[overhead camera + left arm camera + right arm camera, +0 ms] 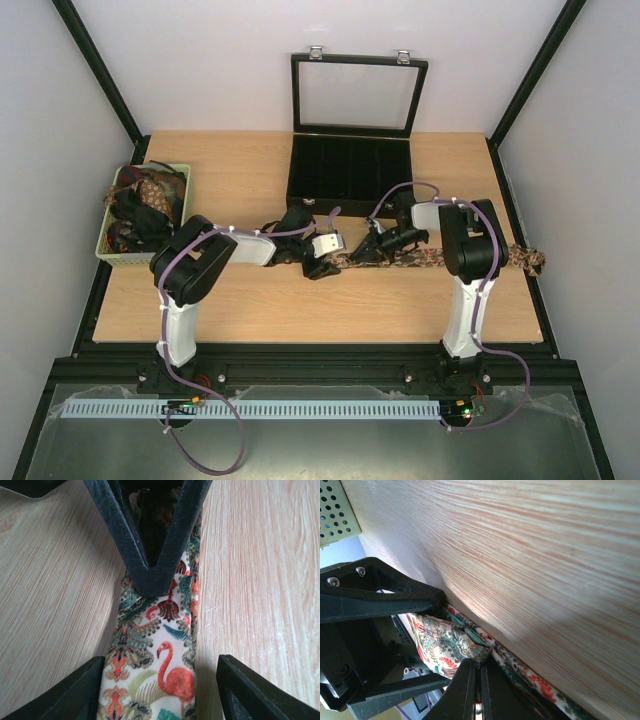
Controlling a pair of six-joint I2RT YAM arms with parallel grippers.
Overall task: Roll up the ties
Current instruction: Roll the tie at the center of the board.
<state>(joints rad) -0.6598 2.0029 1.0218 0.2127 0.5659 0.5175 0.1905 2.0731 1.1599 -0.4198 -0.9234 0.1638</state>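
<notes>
White walls and a black frame close in a pale wooden counter [300, 310], seen from above. At the back stands a black compartmented case [350, 175] with its glass lid [355, 95] raised upright. At the left edge, a light green basket [108, 252] holds a tangled heap of ties [145, 205]; single ties in the heap are hard to tell apart.

One patterned tie [425, 260] lies flat across the right half of the counter. Its far end reaches the right edge, and the right arm covers a stretch of it. Its near end disappears under the two hands, so from above its shape there cannot be made out.

The left wrist view shows this tie [155, 645] close up, printed with a pink flamingo and feathery motifs. The left hand [160, 665] is spread wide, one finger on each side of the fabric and neither touching it. The bottom of the picture cuts off the tie.

The right hand [152, 582] meets the tie from the opposite side, its fingers closed to a point on the cloth. In the right wrist view, the right hand [479, 666] pinches a bunched fold of the tie [445, 645] against the counter. How far the fabric is folded or rolled there is unclear.
</notes>
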